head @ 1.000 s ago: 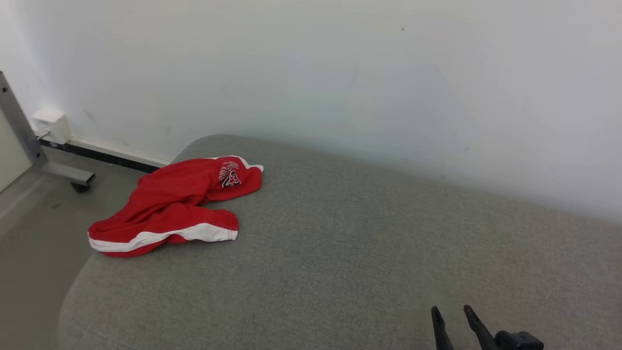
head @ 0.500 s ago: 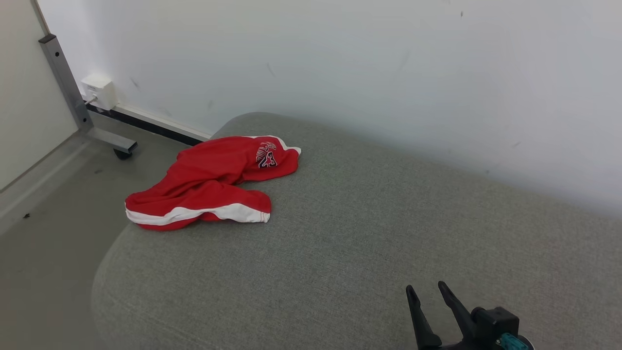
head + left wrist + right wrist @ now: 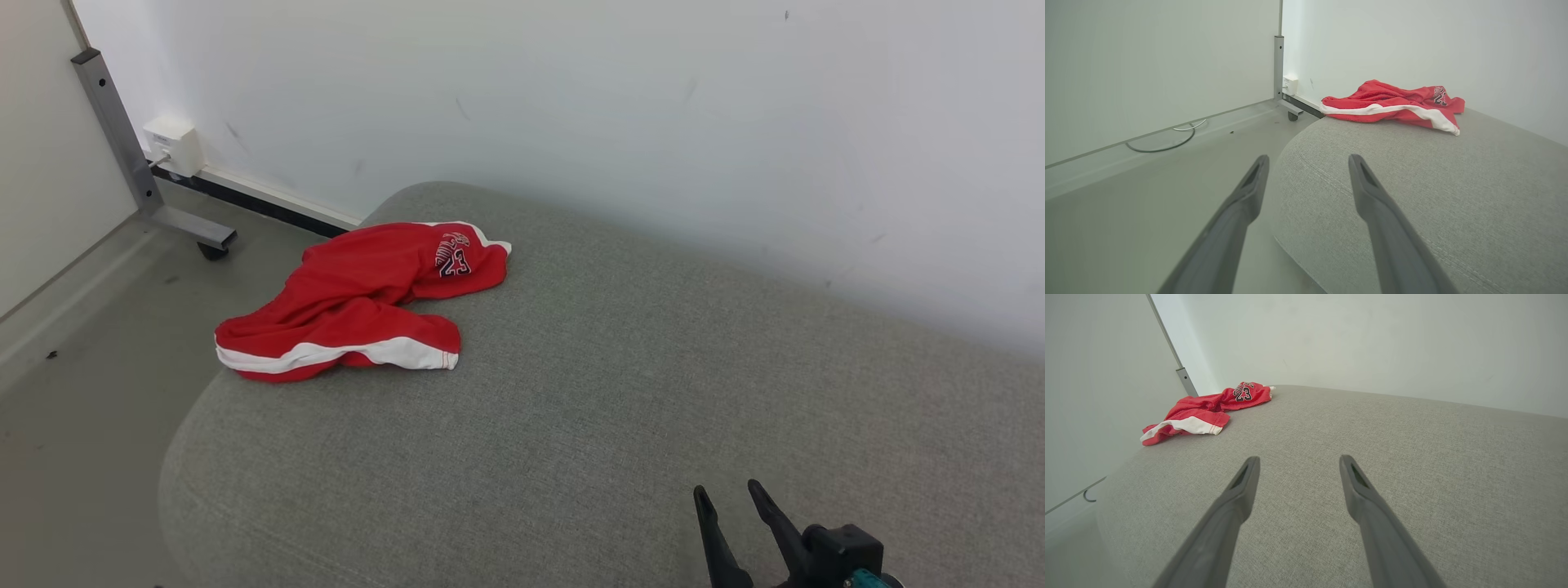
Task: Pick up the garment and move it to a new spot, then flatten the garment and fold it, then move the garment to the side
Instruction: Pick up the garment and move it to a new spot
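Garment [image 3: 351, 302] far from right pincer [image 3: 727, 487]

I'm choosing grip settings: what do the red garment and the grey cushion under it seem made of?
Red garment: probably synthetic jersey knit, matte; it lies in limp folds.
Grey cushion: woven upholstery fabric, matte, seemingly padded; visible weave, stitched seam, rounded edge.

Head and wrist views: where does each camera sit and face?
Head view: high, looking down over grey cushion at red garment; right gripper at bottom.
Left wrist view: low off cushion's corner, past open left gripper toward garment.
Right wrist view: above cushion, past open right gripper toward garment.
Shared: garment on cushion.
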